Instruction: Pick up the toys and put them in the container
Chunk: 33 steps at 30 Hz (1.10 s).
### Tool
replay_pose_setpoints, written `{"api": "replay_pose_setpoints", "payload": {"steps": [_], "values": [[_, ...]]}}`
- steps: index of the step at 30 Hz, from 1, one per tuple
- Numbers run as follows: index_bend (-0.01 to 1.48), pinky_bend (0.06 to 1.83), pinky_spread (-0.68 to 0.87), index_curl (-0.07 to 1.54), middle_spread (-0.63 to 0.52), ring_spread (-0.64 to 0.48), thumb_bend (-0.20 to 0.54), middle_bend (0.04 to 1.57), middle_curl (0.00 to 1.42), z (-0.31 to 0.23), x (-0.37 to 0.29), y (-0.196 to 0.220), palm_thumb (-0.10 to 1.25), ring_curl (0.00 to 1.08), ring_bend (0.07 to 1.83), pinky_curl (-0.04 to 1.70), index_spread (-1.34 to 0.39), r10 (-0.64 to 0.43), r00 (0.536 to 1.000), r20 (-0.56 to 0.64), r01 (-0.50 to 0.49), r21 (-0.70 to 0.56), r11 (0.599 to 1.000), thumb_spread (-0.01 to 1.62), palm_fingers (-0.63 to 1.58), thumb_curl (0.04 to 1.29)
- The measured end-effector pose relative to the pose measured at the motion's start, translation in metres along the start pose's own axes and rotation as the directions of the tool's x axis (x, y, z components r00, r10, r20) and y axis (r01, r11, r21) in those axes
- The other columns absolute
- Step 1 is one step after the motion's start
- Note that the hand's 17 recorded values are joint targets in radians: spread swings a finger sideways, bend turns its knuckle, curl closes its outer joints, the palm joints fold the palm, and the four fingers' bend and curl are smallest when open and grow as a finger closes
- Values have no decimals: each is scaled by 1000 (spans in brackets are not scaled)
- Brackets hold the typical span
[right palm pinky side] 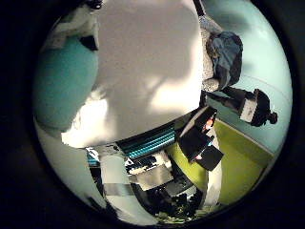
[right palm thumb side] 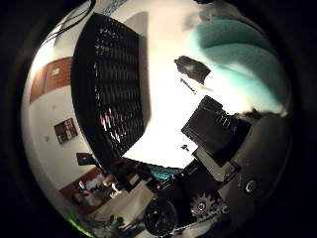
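Note:
A black slatted container [right palm thumb side: 109, 89] stands on the white table [right palm thumb side: 163, 109] in the thumb side view. A small dark toy [right palm thumb side: 193, 69] lies on the table beside a big teal soft thing [right palm thumb side: 243, 59]. In the little finger side view a grey-blue cloth lies beyond the table's edge, and the teal thing [right palm pinky side: 62, 81] sits on the other side of the white top [right palm pinky side: 152, 67]. My hand [right palm pinky side: 205, 134] hovers above the table with its black fingers [right palm thumb side: 218, 134] relaxed, and nothing sits between them.
A yellow-green surface [right palm pinky side: 233, 157] lies beyond the table's edge near the fingers. Room furniture and a wall with pictures [right palm thumb side: 64, 129] show past the container.

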<state>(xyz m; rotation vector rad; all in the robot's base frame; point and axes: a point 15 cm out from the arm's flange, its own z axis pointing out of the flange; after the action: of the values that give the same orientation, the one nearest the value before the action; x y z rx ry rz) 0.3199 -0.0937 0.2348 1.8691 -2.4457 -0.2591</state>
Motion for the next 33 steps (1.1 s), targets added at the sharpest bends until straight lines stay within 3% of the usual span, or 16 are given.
{"api": "replay_pose_setpoints", "payload": {"steps": [9, 16, 26, 33], "values": [[1058, 1276, -200, 986, -190, -231, -17, 1285, 954, -152, -30, 21, 1057, 737, 1416, 991, -297, -65, 998, -4, 65, 169, 983, 790, 1004, 757], [1053, 1236, -205, 1002, -190, -233, -17, 1277, 967, -233, -118, 51, 1052, 764, 1403, 1059, -293, -231, 973, 5, 221, 277, 935, 771, 1002, 801], [1039, 1191, -219, 1018, -192, -244, -17, 1266, 980, -255, -231, 87, 1057, 801, 1369, 1129, -295, -420, 907, -7, 403, 300, 865, 741, 1006, 838], [1030, 1158, -221, 1026, -194, -249, -17, 1254, 986, -238, -288, 77, 1060, 820, 1349, 1168, -300, -498, 867, -11, 479, 296, 827, 737, 1016, 854]]}}
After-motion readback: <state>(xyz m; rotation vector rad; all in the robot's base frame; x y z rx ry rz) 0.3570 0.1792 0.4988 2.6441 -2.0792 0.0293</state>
